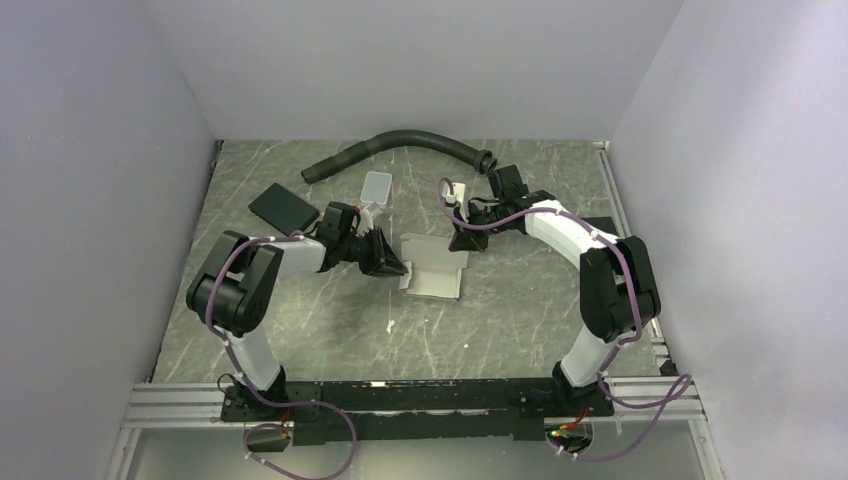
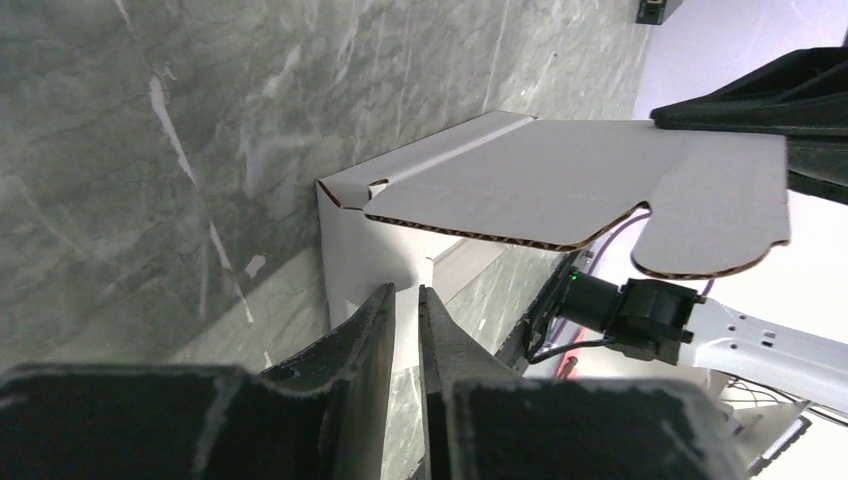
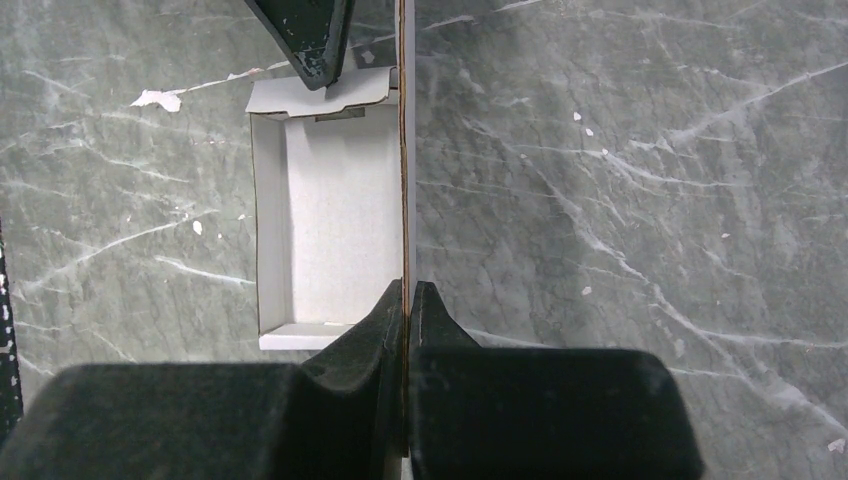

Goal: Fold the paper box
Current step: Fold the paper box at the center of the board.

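The paper box (image 1: 432, 272) sat on the table (image 1: 520, 320), left gripper (image 1: 402, 270) at its left wall, right gripper (image 1: 462, 245) at its right flap; behind it lay a tile (image 1: 377, 187), farther back a hose (image 1: 400, 147), behind-left a pad (image 1: 283, 208).

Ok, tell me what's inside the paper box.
The paper box has an open tray showing only bare white floor and walls, with nothing lying in it. The right gripper, shut on the box's upright lid panel, hides the near corner.

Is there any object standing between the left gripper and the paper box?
Nothing visible does. The left gripper is already right at the end wall of the paper box. The right gripper pinches the box's upright panel.
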Controlling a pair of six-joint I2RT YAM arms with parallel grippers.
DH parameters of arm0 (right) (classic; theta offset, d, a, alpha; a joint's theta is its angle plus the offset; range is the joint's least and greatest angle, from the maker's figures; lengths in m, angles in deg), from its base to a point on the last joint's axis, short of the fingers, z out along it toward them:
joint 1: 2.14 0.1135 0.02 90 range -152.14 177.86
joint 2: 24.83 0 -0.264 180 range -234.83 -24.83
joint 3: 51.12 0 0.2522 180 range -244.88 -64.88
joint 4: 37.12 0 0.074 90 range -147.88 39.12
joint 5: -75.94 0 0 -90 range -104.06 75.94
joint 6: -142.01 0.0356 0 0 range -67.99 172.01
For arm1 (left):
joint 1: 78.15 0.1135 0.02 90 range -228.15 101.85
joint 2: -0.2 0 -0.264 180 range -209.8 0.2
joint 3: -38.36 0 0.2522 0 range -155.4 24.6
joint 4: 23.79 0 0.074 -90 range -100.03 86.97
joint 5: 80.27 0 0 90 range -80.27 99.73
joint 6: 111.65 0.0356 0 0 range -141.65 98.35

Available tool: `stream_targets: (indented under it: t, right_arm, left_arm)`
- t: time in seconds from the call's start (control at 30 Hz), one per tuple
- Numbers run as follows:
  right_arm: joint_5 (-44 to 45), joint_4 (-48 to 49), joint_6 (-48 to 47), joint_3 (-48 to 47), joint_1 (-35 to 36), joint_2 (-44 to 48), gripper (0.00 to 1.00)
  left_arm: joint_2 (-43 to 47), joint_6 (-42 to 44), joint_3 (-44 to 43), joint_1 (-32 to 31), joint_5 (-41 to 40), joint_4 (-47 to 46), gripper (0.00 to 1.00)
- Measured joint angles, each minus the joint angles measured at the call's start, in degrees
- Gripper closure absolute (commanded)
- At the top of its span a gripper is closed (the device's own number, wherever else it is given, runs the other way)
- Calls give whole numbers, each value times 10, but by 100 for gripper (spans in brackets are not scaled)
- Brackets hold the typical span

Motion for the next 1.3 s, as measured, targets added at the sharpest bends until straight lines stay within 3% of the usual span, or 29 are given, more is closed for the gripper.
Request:
stream_targets:
  t: [0.87, 1.07, 1.3]
  right_arm:
    - [-2, 5, 7, 0, 1, 0, 100]
    - [-2, 5, 10, 0, 1, 0, 100]
    - [-3, 9, 10, 0, 1, 0, 100]
  left_arm:
    - [32, 144, -32, -8, -91, 165, 76]
    - [32, 146, -31, -8, -83, 160, 65]
    - [30, 126, -18, -8, -39, 106, 64]
